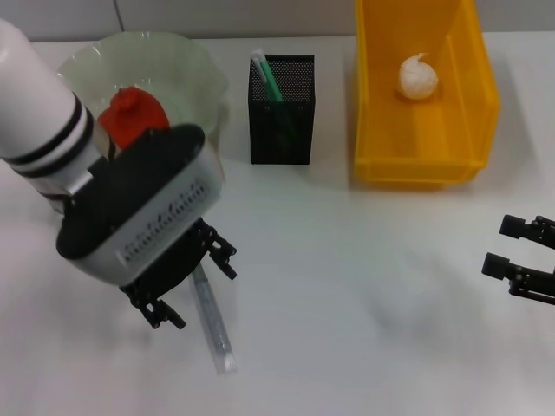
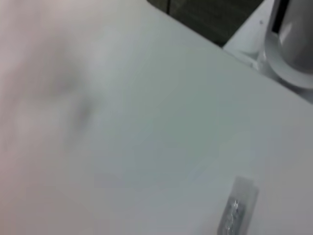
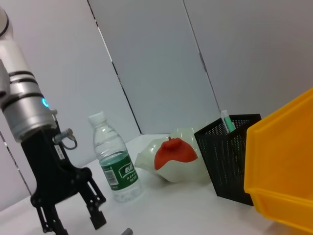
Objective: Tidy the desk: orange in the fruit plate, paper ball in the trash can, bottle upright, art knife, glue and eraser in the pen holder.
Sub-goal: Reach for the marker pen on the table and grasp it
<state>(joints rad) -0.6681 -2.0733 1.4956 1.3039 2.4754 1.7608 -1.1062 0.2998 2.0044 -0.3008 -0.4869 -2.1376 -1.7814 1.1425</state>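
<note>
White table (image 1: 347, 286); seemingly pale grey wall panels (image 3: 161, 63).

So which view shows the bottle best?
The right wrist view: the bottle stands upright beside the fruit plate, cap and green label plain. In the head view the left arm hides it; the left wrist view misses it.

light: bright, even overhead | shadows: soft, faint | blur: left wrist view heavily smeared | glare: none

table (image 1: 347, 286): white, matte, plain top; fills most of head view
wall (image 3: 156, 58): grey panels behind table, upright
seams (image 3: 110, 63): thin dark lines btwn panels
floor (image 2: 215, 19): dark, past table edge, left wrist view
</note>
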